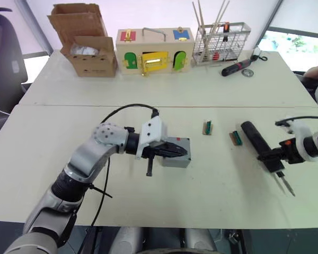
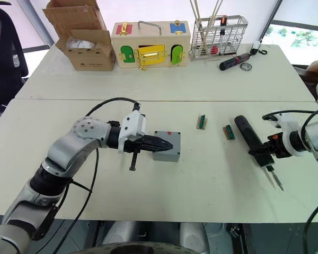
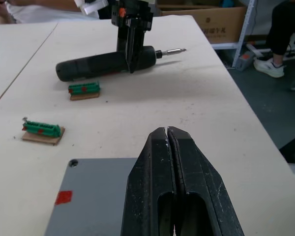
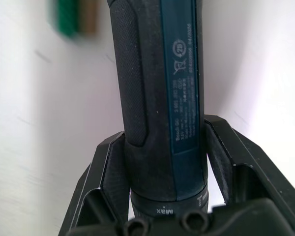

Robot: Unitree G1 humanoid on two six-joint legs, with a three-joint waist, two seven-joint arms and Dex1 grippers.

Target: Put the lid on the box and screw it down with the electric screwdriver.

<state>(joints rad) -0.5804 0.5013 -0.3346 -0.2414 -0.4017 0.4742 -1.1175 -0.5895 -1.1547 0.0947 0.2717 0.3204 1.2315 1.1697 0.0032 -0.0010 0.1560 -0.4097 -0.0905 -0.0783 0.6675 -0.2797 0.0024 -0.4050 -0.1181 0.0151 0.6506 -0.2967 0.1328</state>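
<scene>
- While I look through the head camera, I see the left tool (image 1: 176, 152) with its fingers pressed together, lying over the top of the box (image 1: 176, 153), which sits near the middle of the bench (image 1: 212, 206) with the lid (image 2: 167, 140) on it and a red mark on top.
- To the right, the right tool (image 2: 261, 154) pinches the electric screwdriver (image 2: 247, 134) near its bit end; the thick body lies on the bench and the thin bit points toward the near edge.
- Between box and screwdriver I see two small green parts (image 1: 207, 127) on brown bases.
- At the far side stand a cardboard box (image 1: 87, 47), a wooden box with coloured doors (image 1: 153, 50), a wire rack (image 1: 221, 42) and a hand screwdriver (image 1: 237, 67).
- From the left wrist, I see the two fingers touching above the grey lid, with the screwdriver lying beyond.
- From the right wrist, both fingers sit against the screwdriver's black barrel, either side of its bluish label.
</scene>
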